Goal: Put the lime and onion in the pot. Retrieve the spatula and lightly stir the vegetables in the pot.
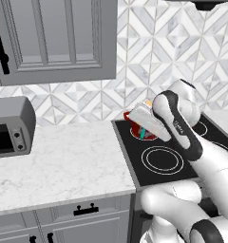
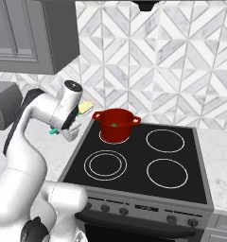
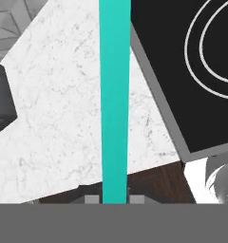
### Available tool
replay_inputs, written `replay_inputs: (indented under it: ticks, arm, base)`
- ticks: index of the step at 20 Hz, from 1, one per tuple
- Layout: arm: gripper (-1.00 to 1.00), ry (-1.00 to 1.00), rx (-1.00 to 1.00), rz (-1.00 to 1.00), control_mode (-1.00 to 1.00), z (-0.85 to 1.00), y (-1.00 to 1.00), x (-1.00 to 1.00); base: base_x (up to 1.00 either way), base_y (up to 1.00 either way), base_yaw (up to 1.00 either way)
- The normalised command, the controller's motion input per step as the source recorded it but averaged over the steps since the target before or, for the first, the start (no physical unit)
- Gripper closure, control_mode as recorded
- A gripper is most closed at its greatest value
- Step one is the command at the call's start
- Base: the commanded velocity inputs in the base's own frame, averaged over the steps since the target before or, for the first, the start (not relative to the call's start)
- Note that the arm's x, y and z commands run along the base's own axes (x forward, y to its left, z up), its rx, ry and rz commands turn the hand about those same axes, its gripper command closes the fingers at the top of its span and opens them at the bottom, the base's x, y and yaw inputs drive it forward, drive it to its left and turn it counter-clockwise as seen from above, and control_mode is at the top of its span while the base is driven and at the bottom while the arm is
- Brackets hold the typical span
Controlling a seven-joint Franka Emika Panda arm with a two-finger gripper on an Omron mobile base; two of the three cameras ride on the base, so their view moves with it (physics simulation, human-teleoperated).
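My 2-finger gripper (image 2: 69, 128) is clamped on the slim spatula (image 3: 115, 99) with the long teal-green handle, holding it above the white marble counter (image 3: 59, 118) just left of the black stovetop (image 2: 139, 160), where the squat round red pot (image 2: 115, 125) sits on the rear-left burner with the small olive-green lime (image 2: 115, 125) inside.

Kitchen: black cooktop (image 2: 144, 156), marble counter (image 1: 59, 166), grey cabinets (image 1: 54, 38).

Both base views look forward and down from behind the arm, sharing the black glass stovetop (image 1: 173, 156) (image 2: 139, 160) and squat red pot (image 2: 116, 124). The hand view looks closely down at the white marble surface (image 3: 54, 118).
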Motion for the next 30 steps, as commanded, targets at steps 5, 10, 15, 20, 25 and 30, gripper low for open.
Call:
replay_inputs:
  ticks: [5,10,15,20,25,30]
  arm:
    - [1.00,0.25,0.59,-0.07,-1.00,0.82,-0.74,0.72]
    - [1.00,0.35,0.61,-0.09,-1.00,0.53,-0.31,0.85]
    - [1.00,0.22,0.40,-0.16,-1.00,0.51,-0.14,0.52]
    - [1.00,0.01,0.02,0.00,-1.00,0.00,-0.08,0.00]
    - [1.00,0.00,0.00,0.00,-1.00,0.00,0.00,0.00]
    - [1.00,0.00,0.00,0.00,-1.00,0.00,0.00,0.00]
  base:
    - [0.00,0.00,0.00]
    - [0.00,0.00,0.00]
    - [0.00,0.00,0.00]
    - [0.00,0.00,0.00]
    - [0.00,0.00,0.00]
    - [0.00,0.00,0.00]
